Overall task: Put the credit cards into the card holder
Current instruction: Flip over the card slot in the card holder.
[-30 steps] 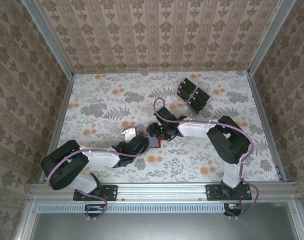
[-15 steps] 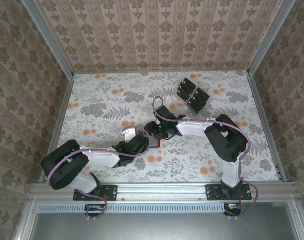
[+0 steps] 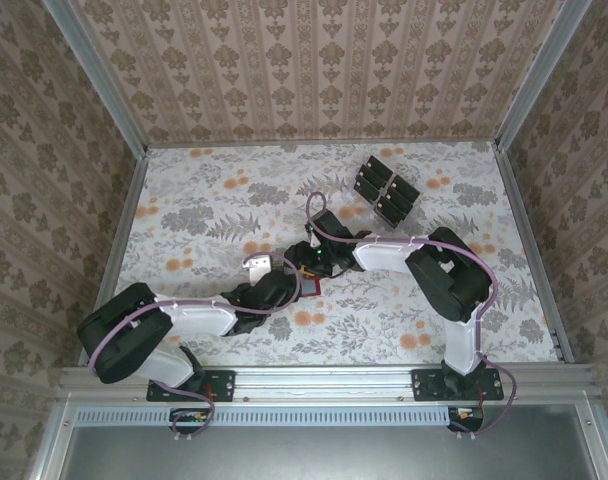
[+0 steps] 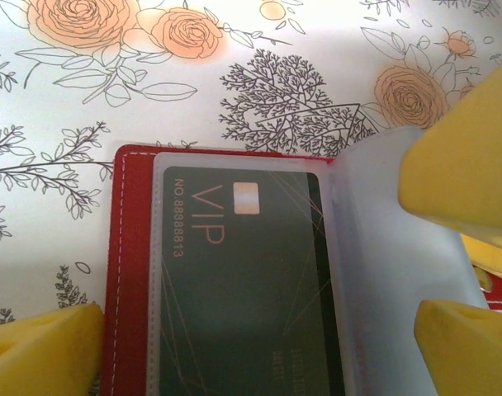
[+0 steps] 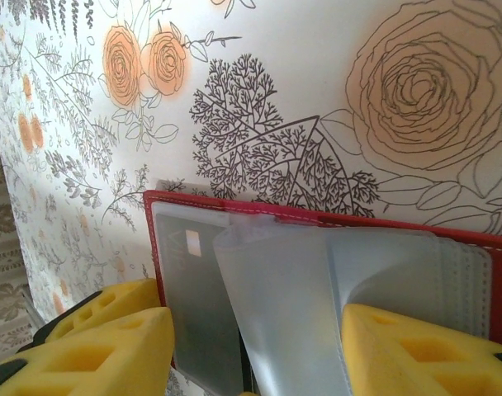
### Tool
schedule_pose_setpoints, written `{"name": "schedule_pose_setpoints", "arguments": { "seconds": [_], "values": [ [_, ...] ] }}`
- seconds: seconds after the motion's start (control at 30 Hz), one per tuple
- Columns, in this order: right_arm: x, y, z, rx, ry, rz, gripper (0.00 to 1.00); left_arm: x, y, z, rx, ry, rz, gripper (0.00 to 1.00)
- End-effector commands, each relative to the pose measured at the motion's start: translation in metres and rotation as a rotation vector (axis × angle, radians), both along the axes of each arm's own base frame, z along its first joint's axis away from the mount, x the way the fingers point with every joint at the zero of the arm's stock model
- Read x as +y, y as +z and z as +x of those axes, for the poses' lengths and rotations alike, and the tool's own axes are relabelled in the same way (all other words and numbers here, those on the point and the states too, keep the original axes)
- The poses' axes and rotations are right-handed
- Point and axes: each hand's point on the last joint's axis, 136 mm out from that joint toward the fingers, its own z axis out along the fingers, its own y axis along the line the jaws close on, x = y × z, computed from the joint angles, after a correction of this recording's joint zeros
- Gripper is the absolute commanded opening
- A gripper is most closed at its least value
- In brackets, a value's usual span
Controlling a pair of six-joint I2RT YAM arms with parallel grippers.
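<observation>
**A:** Under everything: white table cover w/ orange roses & grey leaves (image 3: 204, 200), w/ beige patterned walls (image 3: 314, 60) on 3 sides.

**B:** Arms?

**A:** Black-and-white left arm (image 3: 199, 315) & right arm (image 3: 424, 262) both reach to mid-table, tips nearly meeting.

**B:** Cards?

**A:** Cluster of dark rectangular credit cards (image 3: 386, 190) stands at far right, well apart from both grippers. What props them up is too small to tell.

**B:** Holder?

**A:** Small red stitched card holder (image 4: 131, 272) lies open & flat on the cover at mid-table, under the two tips. Clear plastic sleeves (image 5: 276, 289) fan out from its middle.

**B:** Anything in it?

**A:** One dark grey-green card (image 4: 243, 280) marked "VIP" sits inside a sleeve on the holder's left half, pale chip square toward the top edge.

**B:** Left gripper?

**A:** Yellow-fingered left gripper (image 4: 251, 351) is spread wide. One finger sits just beside the holder's left red edge, the other over the sleeves at right. Nothing pinched.

**B:** Right?

**A:** Right gripper (image 5: 263, 355) is about half open, w/ a loose sleeve curling up btw its yellow fingers (image 5: 424, 355), not clamped. In the left wrist view another yellow finger overlaps the raised sleeve; whether it touches, can't tell.
</observation>
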Motion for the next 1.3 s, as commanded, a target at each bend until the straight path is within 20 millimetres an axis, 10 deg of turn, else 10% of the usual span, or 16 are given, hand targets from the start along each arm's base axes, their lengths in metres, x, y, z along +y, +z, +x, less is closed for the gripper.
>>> {"name": "schedule_pose_setpoints", "arguments": {
  "seconds": [0.0,0.43,0.93,1.27],
  "values": [
    [0.004,-0.003,-0.006,0.037,0.005,0.029,0.57,0.027,-0.032,-0.027,0.149,-0.015,0.084,1.00],
    [0.019,0.009,-0.009,0.031,0.038,0.046,0.57,0.043,0.028,-0.020,0.006,0.036,0.005,1.00],
    [0.053,0.032,-0.021,-0.003,0.104,0.041,0.57,0.091,0.046,-0.026,-0.013,0.148,-0.046,1.00],
    [0.074,-0.016,-0.022,0.036,0.102,-0.018,0.57,0.102,0.052,-0.028,-0.024,0.180,-0.072,1.00]
  ]
}}
